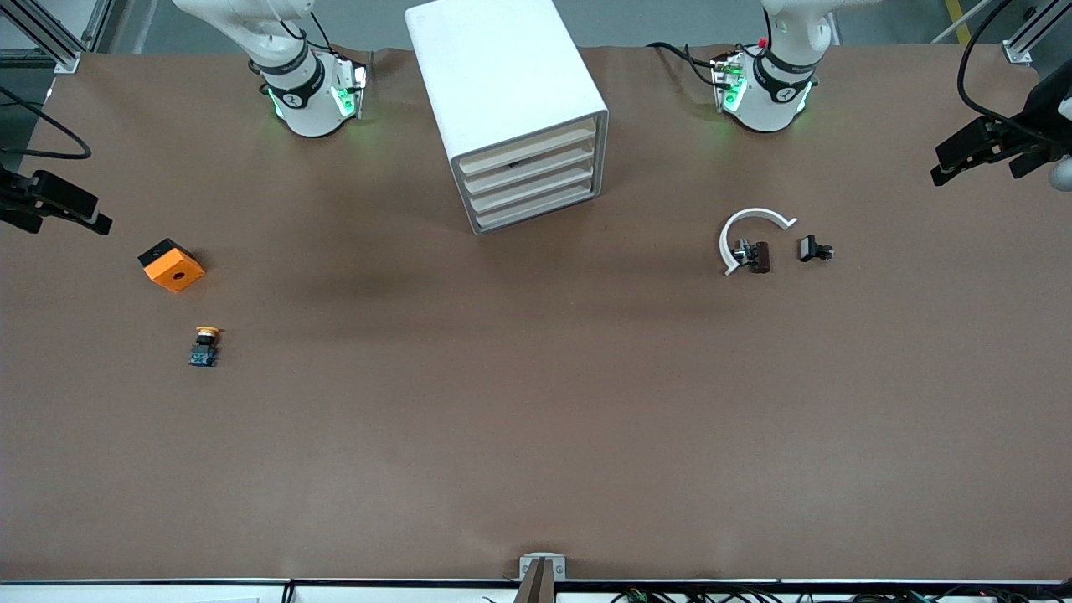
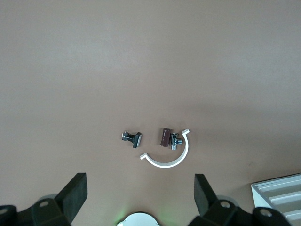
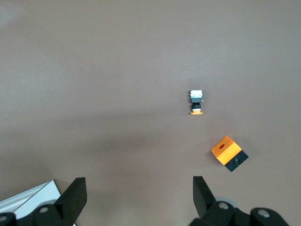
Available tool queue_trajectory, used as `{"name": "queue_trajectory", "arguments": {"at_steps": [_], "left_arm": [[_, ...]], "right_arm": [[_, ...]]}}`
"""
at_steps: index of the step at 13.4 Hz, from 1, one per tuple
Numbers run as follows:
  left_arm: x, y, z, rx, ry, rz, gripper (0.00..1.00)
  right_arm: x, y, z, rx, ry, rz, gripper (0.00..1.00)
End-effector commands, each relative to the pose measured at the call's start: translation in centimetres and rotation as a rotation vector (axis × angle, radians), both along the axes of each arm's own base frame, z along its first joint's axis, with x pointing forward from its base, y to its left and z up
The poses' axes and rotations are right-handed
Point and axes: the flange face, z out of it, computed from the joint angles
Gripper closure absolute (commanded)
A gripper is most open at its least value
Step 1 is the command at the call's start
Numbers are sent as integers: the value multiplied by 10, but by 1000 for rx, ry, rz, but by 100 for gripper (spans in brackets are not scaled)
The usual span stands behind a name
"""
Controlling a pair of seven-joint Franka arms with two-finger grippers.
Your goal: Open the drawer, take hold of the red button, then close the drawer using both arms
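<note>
We see a white drawer cabinet (image 1: 511, 109) between our two arm bases, all drawers shut. Our right gripper (image 1: 59, 205) hangs at its end of the table, over the orange block (image 1: 172, 265) and a yellow-capped button (image 1: 204, 345). Our left gripper (image 1: 988, 151) waits at its end, above a white curved clip (image 1: 748, 219) and two small dark parts.

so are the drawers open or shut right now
Shut. All four drawer fronts sit flush in the white cabinet, none pulled out. Neither arm is near it.
</note>
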Motion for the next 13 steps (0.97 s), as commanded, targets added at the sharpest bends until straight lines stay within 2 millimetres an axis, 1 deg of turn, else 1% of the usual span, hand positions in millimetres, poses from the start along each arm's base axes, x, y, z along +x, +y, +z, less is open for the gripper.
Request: {"name": "queue_trajectory", "arguments": {"at_steps": [1,3,4,6,7,8,9,11,13], "left_arm": [[-1,4,2,-2,17,10,0],[-2,5,2,-3,28,9,0],[-1,5,-2,-6,37,2,0],[18,9,-24,-32,76,13,0],[30,8,-31,-40,85,7,0],[49,14,-50,-50,111,6,0],[61,14,-67,-64,138,-1,0],[80,4,-108,-69,200,-4,0],[95,-3,-126,-80,168,11,0]], "right_arm": [[1,5,7,-12,-13,13,0],[2,16,8,-16,-21,32,0],[3,20,8,-22,-22,39,0],[3,24,8,-44,-21,51,0],[3,25,8,-46,-21,52,0],[3,25,8,-46,-22,52,0],[3,25,8,-46,-22,52,0],[3,25,8,-46,-21,52,0],[3,25,10,-46,-24,50,0]]}}
